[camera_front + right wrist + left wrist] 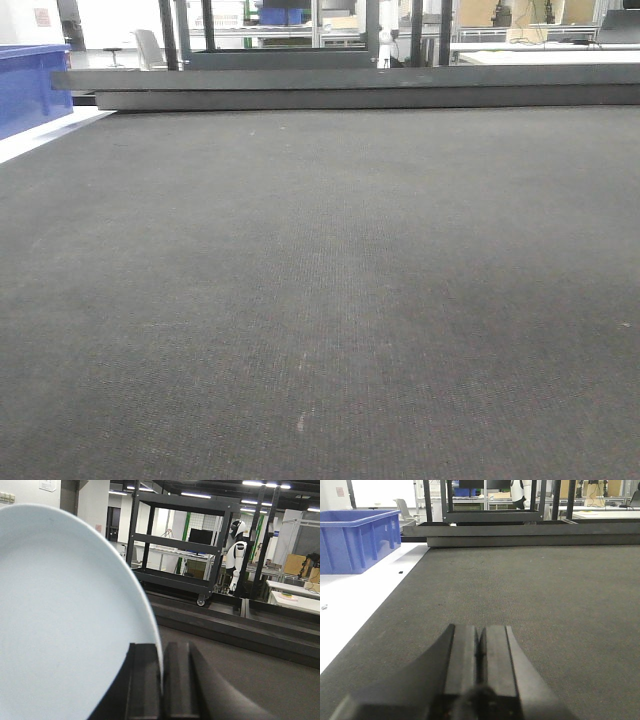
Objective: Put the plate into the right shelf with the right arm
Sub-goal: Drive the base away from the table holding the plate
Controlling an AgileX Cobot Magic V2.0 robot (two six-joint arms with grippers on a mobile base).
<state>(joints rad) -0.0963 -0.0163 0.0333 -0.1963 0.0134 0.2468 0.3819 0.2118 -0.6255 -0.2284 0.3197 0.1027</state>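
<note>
**Plate in right-arm grip; shelf placement pending**

The right gripper (161, 652) is clamping the rim of the plate (65, 610). Its jaws are standing nearly together, with only the thin edge of the plate between them. The plate is standing on edge, filling the left half of the right wrist view, and is resting on nothing else that shows. The left gripper (480, 640) is sitting with its jaws pressed together and is carrying nothing. It is hovering low over the dark mat (320, 300), with a blue bin (355, 540) showing at the upper left of the left wrist view.

The right shelf is not appearing in any view. The right wrist camera is facing a black trolley rack (185, 502) at upper centre and a white humanoid figure (236, 550) at upper right.

Judgement: the carry step is in hand, with the grasp made and placement not yet begun. The next move is calling for the right arm to swing toward the steel shelving and bring it into sight. The plate would then need levelling before being released onto a rail. The narrow rim grip is posing a slip risk during any tilt.
</note>
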